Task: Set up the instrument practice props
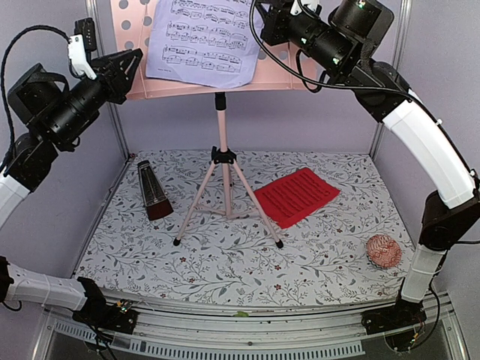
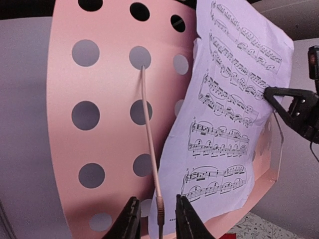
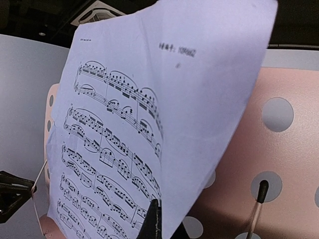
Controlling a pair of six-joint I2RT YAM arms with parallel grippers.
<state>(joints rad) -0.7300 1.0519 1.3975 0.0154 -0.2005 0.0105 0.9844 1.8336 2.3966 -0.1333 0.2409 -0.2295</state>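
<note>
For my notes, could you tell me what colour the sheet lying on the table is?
Red sheet, dark printed lines; best in the top external view.

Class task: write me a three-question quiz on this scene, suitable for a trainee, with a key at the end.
1. True or false: the red sheet lies flat on the table, beside the legs of the pink stand.
2. Which claw pinches the edge of the lilac sheet? A) the left one B) the right one C) neither
3. Fill in: the dark thing standing to the left of the stand's legs is a ______.

Key
1. True.
2. B, the right claw.
3. metronome.
</note>
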